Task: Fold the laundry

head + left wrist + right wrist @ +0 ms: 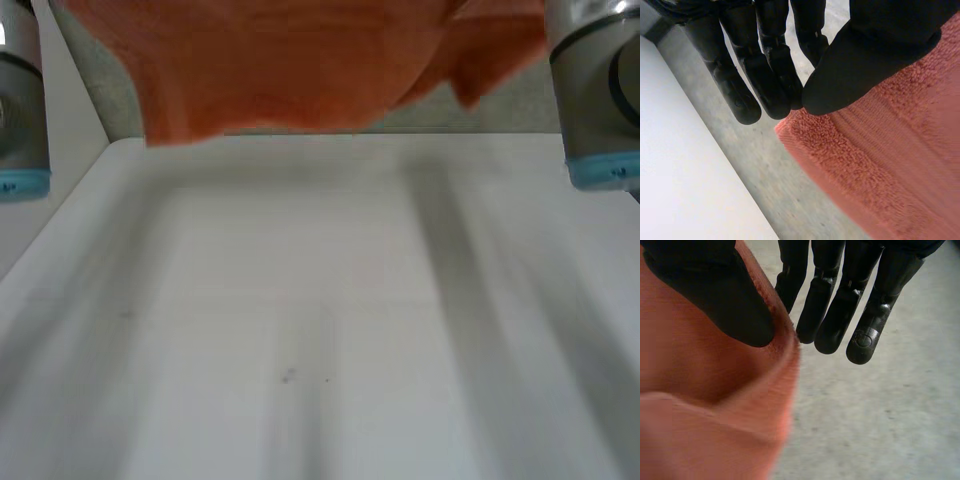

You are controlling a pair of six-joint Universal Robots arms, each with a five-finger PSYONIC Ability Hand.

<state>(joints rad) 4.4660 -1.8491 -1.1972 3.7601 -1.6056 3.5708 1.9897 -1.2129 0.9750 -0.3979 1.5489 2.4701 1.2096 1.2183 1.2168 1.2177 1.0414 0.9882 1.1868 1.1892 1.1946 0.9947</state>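
Head view: orange towel hangs in air near white table far edge; left hand, right hand each pinch towel edge.

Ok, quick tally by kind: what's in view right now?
Orange terry-cloth towel: 1
White table: 1
Black robot hands: 2, left hand and right hand, each pinching the towel's edge
Total: 4

left arm and right arm are raised; left hand and right hand each pinch the orange towel between thumb and fingers.
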